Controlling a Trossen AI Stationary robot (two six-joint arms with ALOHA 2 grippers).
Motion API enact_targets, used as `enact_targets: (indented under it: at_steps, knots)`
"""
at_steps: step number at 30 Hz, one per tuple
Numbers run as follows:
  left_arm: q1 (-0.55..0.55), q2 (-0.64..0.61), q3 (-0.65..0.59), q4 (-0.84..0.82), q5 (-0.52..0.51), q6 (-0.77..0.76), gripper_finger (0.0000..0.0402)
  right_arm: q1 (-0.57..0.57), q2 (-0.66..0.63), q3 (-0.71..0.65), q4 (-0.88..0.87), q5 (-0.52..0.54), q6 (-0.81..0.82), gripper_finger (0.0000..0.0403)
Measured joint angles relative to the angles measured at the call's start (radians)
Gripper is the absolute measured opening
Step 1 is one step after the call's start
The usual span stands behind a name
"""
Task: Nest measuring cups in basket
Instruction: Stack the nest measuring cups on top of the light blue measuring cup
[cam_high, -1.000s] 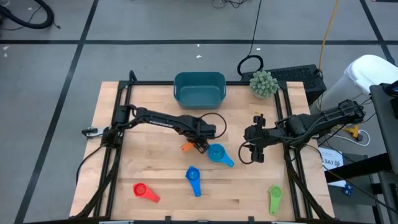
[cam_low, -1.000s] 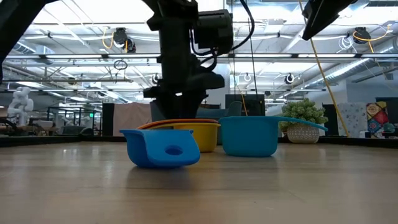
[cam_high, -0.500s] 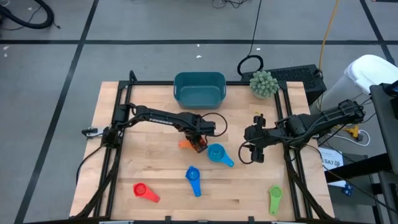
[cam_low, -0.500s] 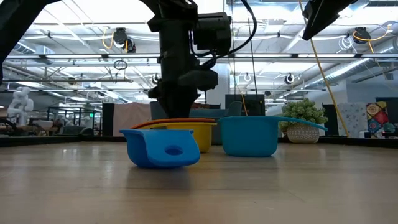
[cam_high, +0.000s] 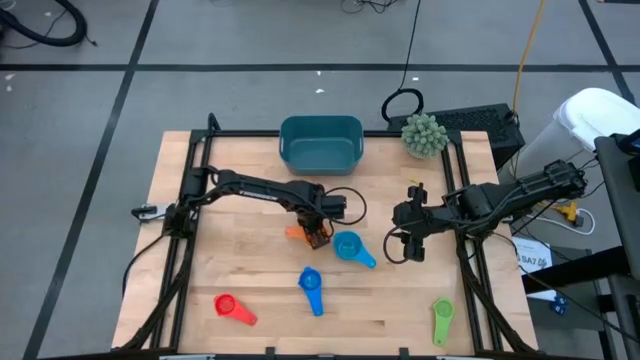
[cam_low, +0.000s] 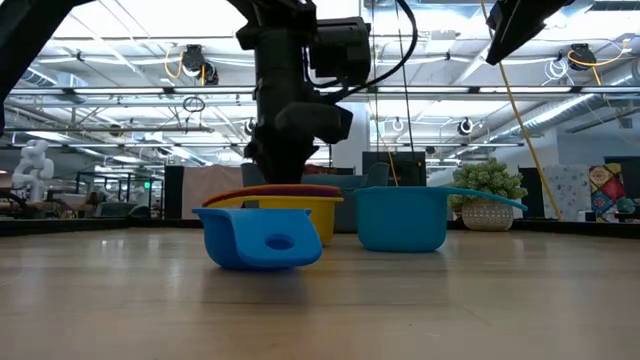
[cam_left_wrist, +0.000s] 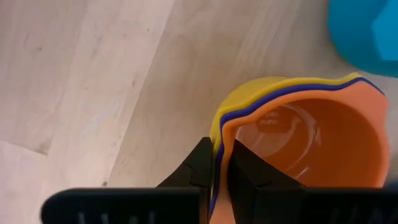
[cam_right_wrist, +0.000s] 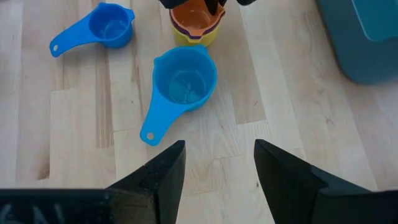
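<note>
A stack of nested measuring cups, yellow outside, dark blue between and orange inside, is at the table's middle; my left gripper points down and is shut on it. Loose on the table lie a light blue cup, a mid-blue cup, a red cup and a green cup. The teal basket stands at the far edge. My right gripper hangs open above the table to the right of the light blue cup, holding nothing. My left gripper pinches the stacked rims of the nested cups, one finger outside the yellow wall and the other inside the orange bowl. The fingers come from above, pointing down. The stack stays upright, mouth up; whether its bottom is clear of the table is hidden by the mid-blue cup.
A spiky green plant ball sits at the far right corner, right of the basket. The mid-blue cup lies nearest the front middle. Bare wood shows between the stack and the basket and at the near left.
My left gripper has rolled about its downward axis and shut on the rim of the nested stack. The stack has turned a little with it, its orange handle swinging slightly, and stays at the same spot.
</note>
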Motion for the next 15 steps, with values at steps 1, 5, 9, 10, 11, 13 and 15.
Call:
enact_targets:
  at_steps: [1,5,9,10,11,13,15]
  knots:
    - [0.0,-0.005,0.005,-0.007,0.002,0.001,0.0025,0.0,0.0,0.0,0.0,0.0,0.0,0.0185]
    - [0.001,-0.052,0.007,-0.016,0.008,0.005,0.0025,0.0,-0.003,0.001,0.001,0.001,-0.003,0.0185]
    - [0.001,-0.069,0.007,-0.046,0.007,0.0,0.0025,0.0,-0.008,0.001,0.008,0.002,-0.004,0.0185]
    - [0.001,-0.069,0.007,-0.055,0.007,0.0,0.0025,0.0,-0.008,0.001,0.008,0.002,-0.004,0.0185]
    - [-0.001,-0.071,0.007,-0.065,0.007,0.001,0.0025,0.0,-0.009,0.001,0.01,0.002,-0.002,0.0185]
    - [-0.001,-0.074,0.007,-0.066,0.007,0.001,0.0025,0.0,-0.01,0.001,0.01,0.003,-0.001,0.0185]
    - [-0.001,-0.074,0.007,-0.062,0.007,0.001,0.0025,0.0,-0.01,0.001,0.01,0.003,0.003,0.0185]
